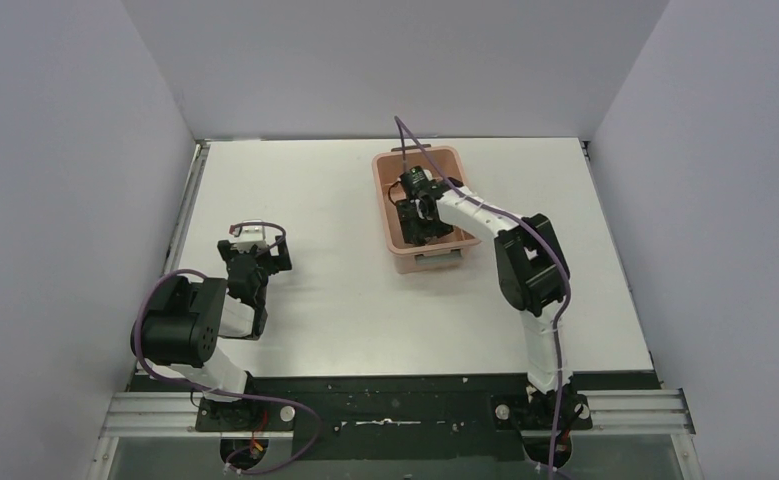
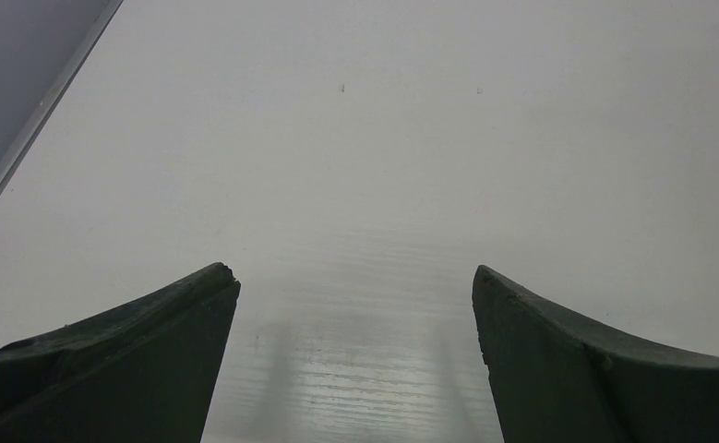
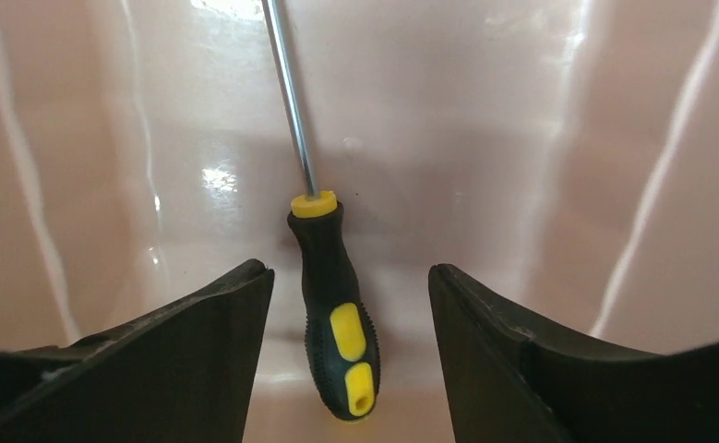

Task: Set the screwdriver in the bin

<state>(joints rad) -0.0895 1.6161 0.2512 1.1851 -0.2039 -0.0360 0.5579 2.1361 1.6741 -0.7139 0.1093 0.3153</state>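
Observation:
The salmon-pink bin (image 1: 385,200) stands at the back middle of the table. My right gripper (image 1: 423,218) reaches down inside it. In the right wrist view the screwdriver (image 3: 339,309), with a black-and-yellow handle and thin metal shaft, lies on the bin floor (image 3: 448,129) between my open fingers, touching neither. My right gripper (image 3: 349,277) is open and empty. My left gripper (image 1: 250,262) hovers low over the bare white table at the left; in the left wrist view it (image 2: 355,277) is open and empty.
White walls enclose the table on the left, back and right. A metal rail (image 1: 190,200) runs along the table's left edge. The black base strip (image 1: 385,395) lies along the near edge.

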